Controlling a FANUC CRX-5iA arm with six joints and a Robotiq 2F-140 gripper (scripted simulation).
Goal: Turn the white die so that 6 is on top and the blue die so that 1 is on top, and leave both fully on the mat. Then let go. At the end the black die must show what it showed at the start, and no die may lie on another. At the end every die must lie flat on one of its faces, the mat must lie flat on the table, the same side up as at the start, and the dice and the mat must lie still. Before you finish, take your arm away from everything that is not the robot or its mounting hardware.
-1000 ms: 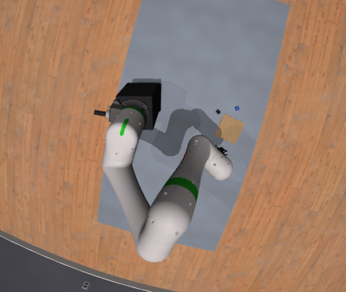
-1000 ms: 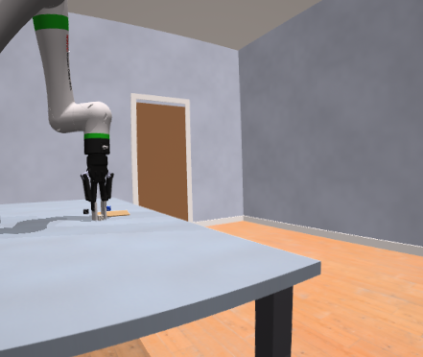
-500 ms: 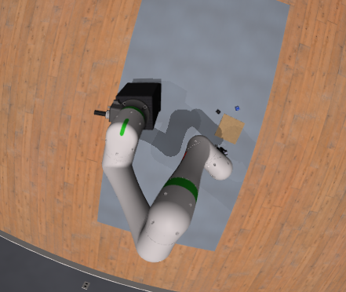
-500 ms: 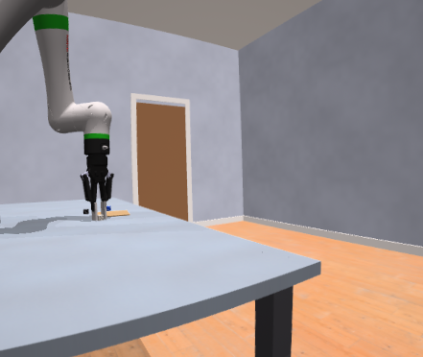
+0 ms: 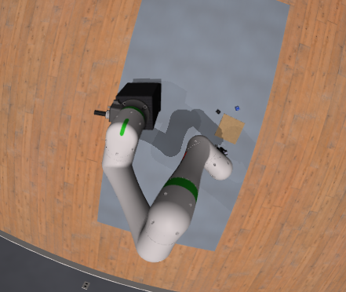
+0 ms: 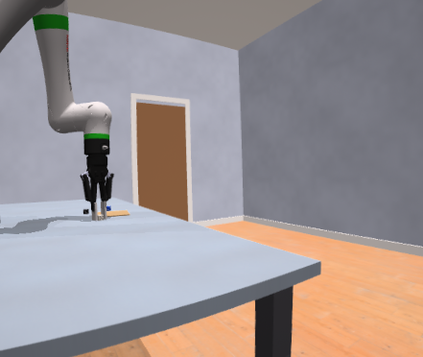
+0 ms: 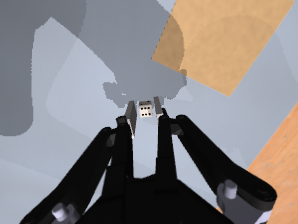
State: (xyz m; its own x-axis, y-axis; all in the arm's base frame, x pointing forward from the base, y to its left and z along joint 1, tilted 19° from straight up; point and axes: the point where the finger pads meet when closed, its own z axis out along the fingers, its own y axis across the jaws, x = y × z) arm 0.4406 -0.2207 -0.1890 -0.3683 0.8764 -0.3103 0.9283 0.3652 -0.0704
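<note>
The white die lies on the grey table, short of the tan mat, with six pips facing the wrist camera. My gripper is down at the table with its fingers part open on either side of the white die, and a small gap shows on each side. In the overhead view the gripper hides that die. The black die and the blue die lie on the table just beyond the mat, apart from each other. Their top faces are too small to read.
The black robot base stands to the left of the mat. The table's right edge runs close past the mat and the gripper. In the side view the gripper stands upright near the mat.
</note>
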